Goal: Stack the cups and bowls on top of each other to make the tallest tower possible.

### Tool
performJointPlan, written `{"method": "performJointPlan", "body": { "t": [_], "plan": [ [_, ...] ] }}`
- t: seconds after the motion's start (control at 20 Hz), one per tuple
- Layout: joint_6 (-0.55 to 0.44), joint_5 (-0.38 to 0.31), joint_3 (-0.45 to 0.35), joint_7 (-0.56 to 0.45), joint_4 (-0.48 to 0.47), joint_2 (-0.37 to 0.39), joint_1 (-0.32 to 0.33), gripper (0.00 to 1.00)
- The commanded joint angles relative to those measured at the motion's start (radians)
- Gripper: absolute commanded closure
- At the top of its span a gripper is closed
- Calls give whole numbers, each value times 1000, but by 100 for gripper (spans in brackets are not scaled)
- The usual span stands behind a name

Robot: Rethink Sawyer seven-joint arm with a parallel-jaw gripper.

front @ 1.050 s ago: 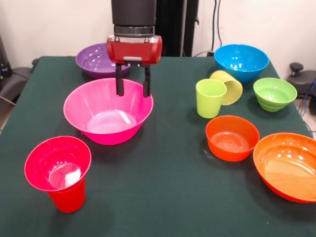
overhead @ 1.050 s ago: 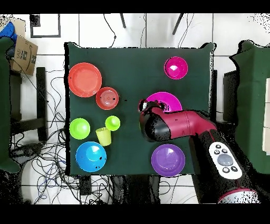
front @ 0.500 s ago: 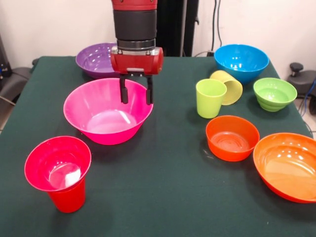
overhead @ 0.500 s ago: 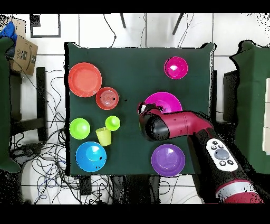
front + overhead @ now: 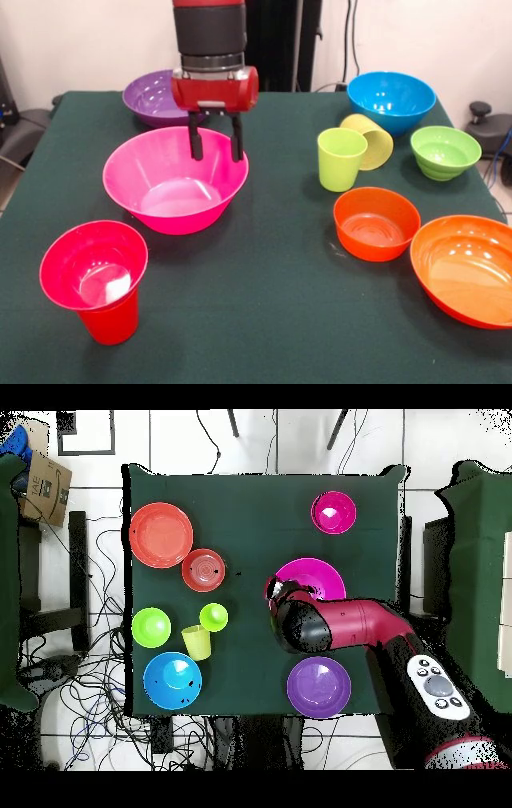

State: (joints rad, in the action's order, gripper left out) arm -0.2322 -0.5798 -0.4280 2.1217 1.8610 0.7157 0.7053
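Held apart with nothing between them, the two black fingers of the gripper point(image 5: 215, 142) are seen hanging over the far rim of the large pink bowl point(image 5: 175, 190), without evident contact. From overhead the gripper is covered by the red and black arm point(image 5: 340, 627), which also hides part of the pink bowl but not the purple bowl point(image 5: 319, 687). In the front view the purple bowl is partly screened by the gripper body. At the near left a small magenta bowl point(image 5: 94, 265) is seated in the mouth of the red cup point(image 5: 109, 322), the only stack to be made out; the cup's upper part is concealed by it. The large orange bowl point(image 5: 466, 270) is cut off at the right edge. The pale yellow cup point(image 5: 370, 140) lies tipped behind the upright lime green cup point(image 5: 341, 159). The ribbed green bowl point(image 5: 445, 152), the blue bowl point(image 5: 391, 101) and the small orange bowl point(image 5: 376, 223) stand singly on the dark green cloth point(image 5: 264, 312), all glossy and round.
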Motion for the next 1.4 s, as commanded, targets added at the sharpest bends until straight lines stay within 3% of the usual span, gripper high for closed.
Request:
{"method": "performJointPlan", "body": {
  "t": [0.05,0.45,0.9,1.4],
  "plan": [
    [-146,54,-113,-77,80,73,27,0],
    [-151,64,-134,-81,87,72,27,0],
    [-108,45,-133,-40,66,22,-11,0],
    [-26,-17,-36,9,2,-37,-75,0]
  ]
}}
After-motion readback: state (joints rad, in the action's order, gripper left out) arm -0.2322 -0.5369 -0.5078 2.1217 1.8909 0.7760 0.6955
